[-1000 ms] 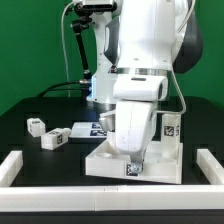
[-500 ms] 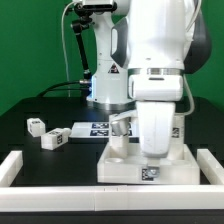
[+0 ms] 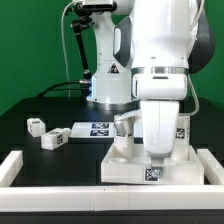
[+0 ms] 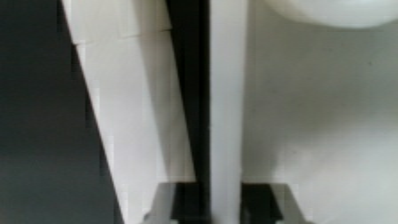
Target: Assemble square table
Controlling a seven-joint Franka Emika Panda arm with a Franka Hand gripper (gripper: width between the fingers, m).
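Over the black bench (image 3: 65, 165), the pincer (image 3: 152, 168) (nearly closed) nips the rim of the square table (image 3: 120, 170).

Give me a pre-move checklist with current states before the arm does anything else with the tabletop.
1. Gripper shut on the tabletop front rim: ok; the wrist view shows the rim between the fingers.
2. Tabletop lying flat, hollow side up: ok.
3. Loose legs on the exterior view's left, apart from the tabletop: ok.
4. Legs seated at the tabletop's rear corners: ok; both show beside the arm.
5. Gap between tabletop and front rail: cannot tell.
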